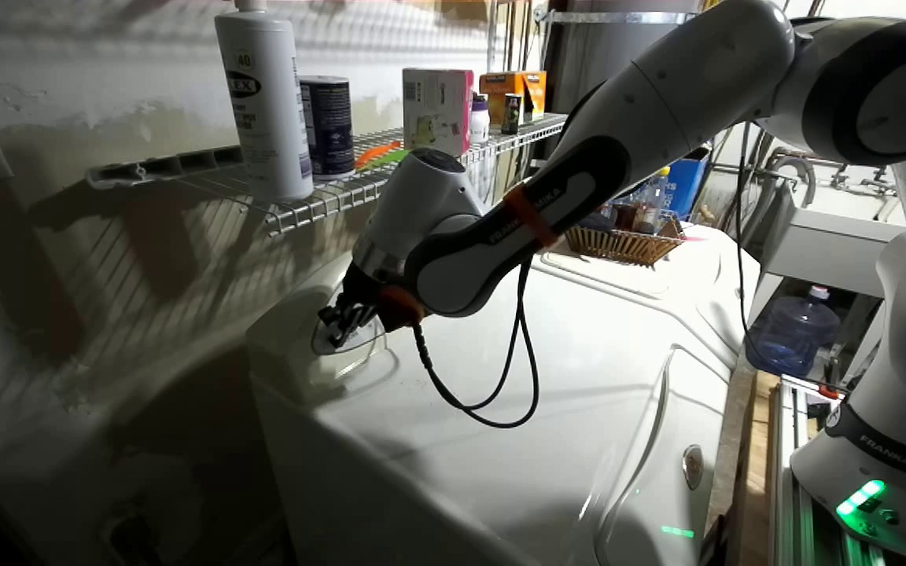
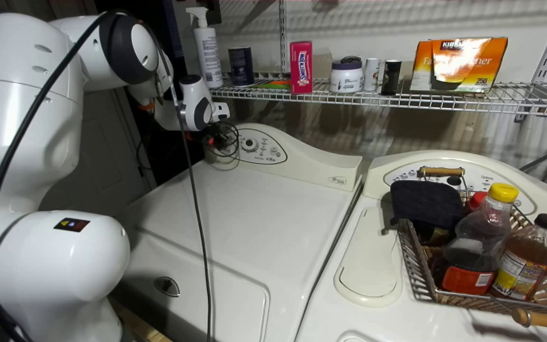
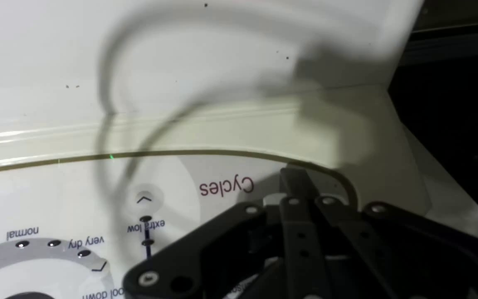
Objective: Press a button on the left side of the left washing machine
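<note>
The left washing machine (image 2: 249, 204) is glossy white and also fills much of an exterior view (image 1: 532, 362). Its oval control panel (image 2: 273, 149) has a dial and grey markings. In the wrist view the panel (image 3: 73, 195) shows upside-down print, "Cycles" and a round button with an arrow (image 3: 144, 200). My gripper (image 3: 299, 182) is shut and empty, pointing down at the panel's left end. White button edges show beside and behind the fingers, mostly hidden. I cannot tell whether the fingertips touch. The gripper shows at the panel in both exterior views (image 1: 336, 334) (image 2: 228, 145).
A wire shelf (image 2: 444, 102) with bottles and boxes runs along the wall above the panel, close to the wrist. A second white appliance (image 2: 321, 304) stands to the right, bearing a basket (image 2: 416, 270) with bottles. A black cable (image 1: 532, 377) hangs from the arm.
</note>
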